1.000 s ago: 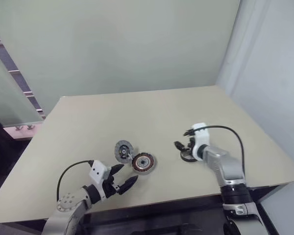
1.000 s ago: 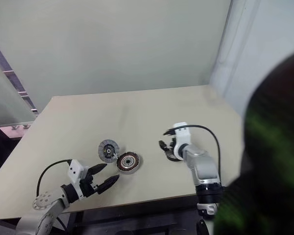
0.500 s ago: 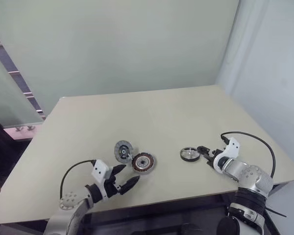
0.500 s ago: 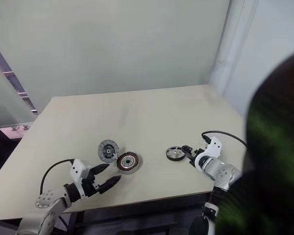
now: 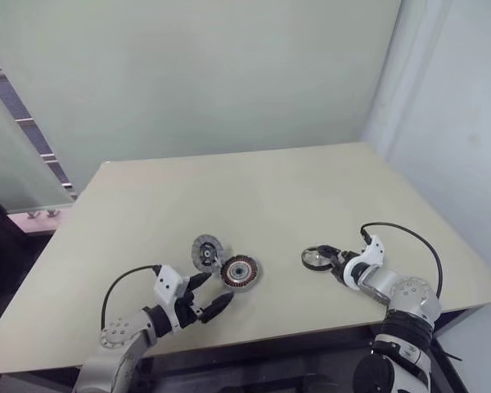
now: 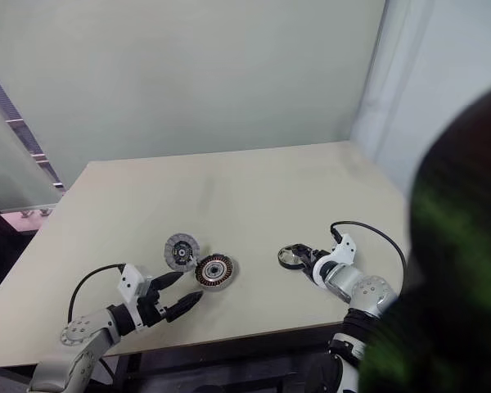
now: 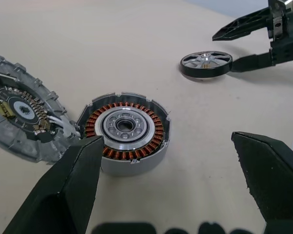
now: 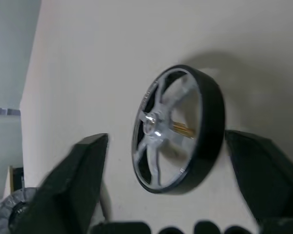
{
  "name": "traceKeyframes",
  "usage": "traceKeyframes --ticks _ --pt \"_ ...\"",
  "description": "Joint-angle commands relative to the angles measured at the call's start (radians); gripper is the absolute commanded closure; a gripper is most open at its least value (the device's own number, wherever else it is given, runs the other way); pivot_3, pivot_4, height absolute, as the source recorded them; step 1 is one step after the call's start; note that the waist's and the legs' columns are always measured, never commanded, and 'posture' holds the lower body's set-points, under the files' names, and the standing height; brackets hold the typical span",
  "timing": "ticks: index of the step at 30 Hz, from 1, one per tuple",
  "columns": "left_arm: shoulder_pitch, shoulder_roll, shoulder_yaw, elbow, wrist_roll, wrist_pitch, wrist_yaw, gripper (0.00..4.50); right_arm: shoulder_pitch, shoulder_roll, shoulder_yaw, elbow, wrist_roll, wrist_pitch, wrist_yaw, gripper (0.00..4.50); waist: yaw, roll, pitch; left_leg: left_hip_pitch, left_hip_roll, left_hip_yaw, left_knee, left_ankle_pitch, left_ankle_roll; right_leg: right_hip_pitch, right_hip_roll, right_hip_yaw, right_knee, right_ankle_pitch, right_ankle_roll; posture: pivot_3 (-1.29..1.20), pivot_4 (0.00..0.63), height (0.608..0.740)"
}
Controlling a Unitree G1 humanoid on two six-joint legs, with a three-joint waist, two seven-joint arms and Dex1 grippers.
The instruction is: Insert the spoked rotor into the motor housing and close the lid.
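While I bracket the spoked rotor [image 8: 178, 129] with the right end effector [image 5: 331, 258], fingers spread and nothing gripped yet, an uneven close could skid it across the smooth beige bench [image 5: 254, 184]. Pale walls behind. Left end effector [image 7: 176, 185] gapes empty by motor housing [image 7: 126, 131], lid [image 7: 22, 119] beside it.
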Motion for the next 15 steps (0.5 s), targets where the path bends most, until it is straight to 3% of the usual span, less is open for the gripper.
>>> traceKeyframes --ticks 1,7,15 --pt "-0.007 0.003 0.004 -0.023 -0.002 -0.016 -0.001 0.00 -0.019 -0.003 0.014 -0.007 0.044 -0.027 -0.013 1.73 0.000 0.000 0.000 0.000 0.000 0.000 0.000 0.000 0.000 0.000 0.000 0.000 0.000 0.000 0.000 0.00 0.000 0.740" --pt "-0.002 0.002 0.005 -0.029 -0.001 -0.017 0.001 0.00 -0.010 -0.011 0.015 0.006 0.067 -0.046 -0.034 3.88 -0.001 0.000 0.000 0.000 0.000 0.000 0.000 0.000 0.000 0.000 0.000 0.000 0.000 0.000 0.000 0.00 0.000 0.740" --pt "0.002 0.009 0.016 -0.033 -0.009 -0.010 0.000 0.00 -0.021 0.017 -0.035 -0.015 0.200 -0.014 -0.050 4.03 -0.001 0.000 0.000 0.000 0.000 0.000 0.000 0.000 0.000 0.000 0.000 0.000 -0.001 0.000 0.000 0.00 0.000 0.740"
